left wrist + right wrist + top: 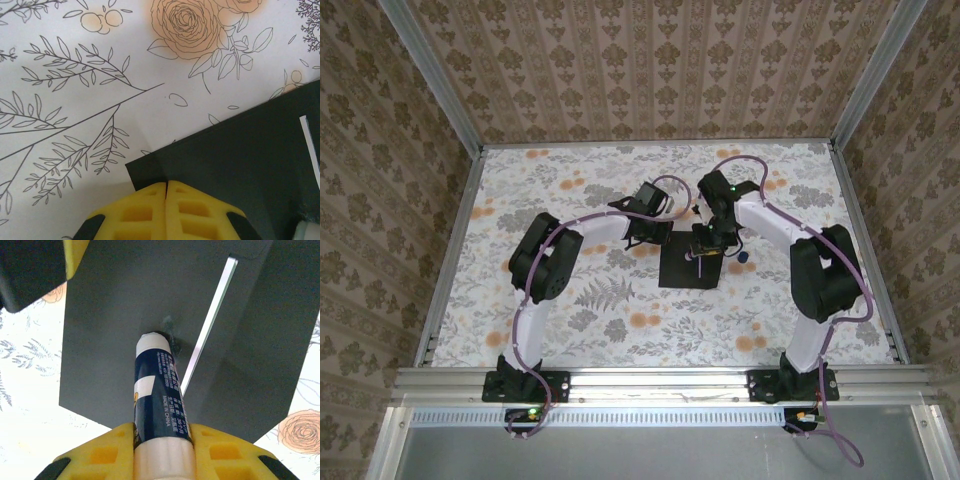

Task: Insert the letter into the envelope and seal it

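From above, the envelope (680, 272) lies flat on the flowered table (570, 320), about midway between my two arms. My left gripper (653, 236) sits at its far left corner. My right gripper (705, 250) hangs over its far edge, pointing down with a tube (701, 262) in its jaws. A small blue thing (743, 257) lies on the table just right of the envelope.

On my left wrist, my left gripper (166, 200) is fully closed, yellow fingers pressed together with nothing between them. The envelope (240, 165) spreads ahead and to the right, and its near corner lies right under my fingertips. I cannot tell whether I press on it. A thin white strip (310, 147) runs along the envelope at the right edge.

On my right wrist, my right gripper (162, 437) is clamped on the white-and-blue tube (157, 390), which sticks straight out ahead. Its tip touches the envelope (115, 315) near the middle. Just right of the tip, the white strip (210, 325) follows the fold where the flap (270, 340) lies open. I cannot tell whether that strip is the letter's edge.
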`<state>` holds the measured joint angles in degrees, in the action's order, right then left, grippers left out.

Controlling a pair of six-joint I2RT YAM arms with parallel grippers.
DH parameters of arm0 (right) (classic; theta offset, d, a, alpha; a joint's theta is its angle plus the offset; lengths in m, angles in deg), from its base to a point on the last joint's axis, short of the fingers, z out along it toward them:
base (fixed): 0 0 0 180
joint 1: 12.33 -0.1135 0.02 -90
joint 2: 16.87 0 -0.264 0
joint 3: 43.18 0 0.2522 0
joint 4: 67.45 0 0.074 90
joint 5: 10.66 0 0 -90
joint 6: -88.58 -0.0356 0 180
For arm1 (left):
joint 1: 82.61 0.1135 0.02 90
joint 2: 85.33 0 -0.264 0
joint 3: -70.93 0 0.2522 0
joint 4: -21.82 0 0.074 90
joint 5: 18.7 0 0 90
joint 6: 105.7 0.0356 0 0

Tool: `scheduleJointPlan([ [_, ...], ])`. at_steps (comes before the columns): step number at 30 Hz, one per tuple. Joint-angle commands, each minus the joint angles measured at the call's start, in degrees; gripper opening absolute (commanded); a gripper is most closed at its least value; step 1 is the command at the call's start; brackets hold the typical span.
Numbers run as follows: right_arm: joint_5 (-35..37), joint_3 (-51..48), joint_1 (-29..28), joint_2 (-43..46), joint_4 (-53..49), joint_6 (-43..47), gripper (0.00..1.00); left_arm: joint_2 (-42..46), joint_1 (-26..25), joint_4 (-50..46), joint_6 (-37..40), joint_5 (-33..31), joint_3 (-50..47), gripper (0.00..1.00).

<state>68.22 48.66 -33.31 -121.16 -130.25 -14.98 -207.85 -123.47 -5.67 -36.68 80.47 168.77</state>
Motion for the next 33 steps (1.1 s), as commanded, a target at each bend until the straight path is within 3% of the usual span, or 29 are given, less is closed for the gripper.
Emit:
scheduleJointPlan([
  [1,3.60,1.49,1.06,-3.01,-1.17,0.57,0.14,0.97,-0.21,-2.73,-0.38,-0.62,-1.09,0.00],
  [25,1.06,-2.22,-0.85,3.58,-6.09,1.64,0.14,0.61,-0.27,-3.56,-1.45,-1.08,-0.23,0.00],
  [33,1.39,-1.24,-1.00,1.26,-5.71,1.96,0.14,0.61,-0.31,-3.42,-1.70,-0.89,-0.23,0.00],
])
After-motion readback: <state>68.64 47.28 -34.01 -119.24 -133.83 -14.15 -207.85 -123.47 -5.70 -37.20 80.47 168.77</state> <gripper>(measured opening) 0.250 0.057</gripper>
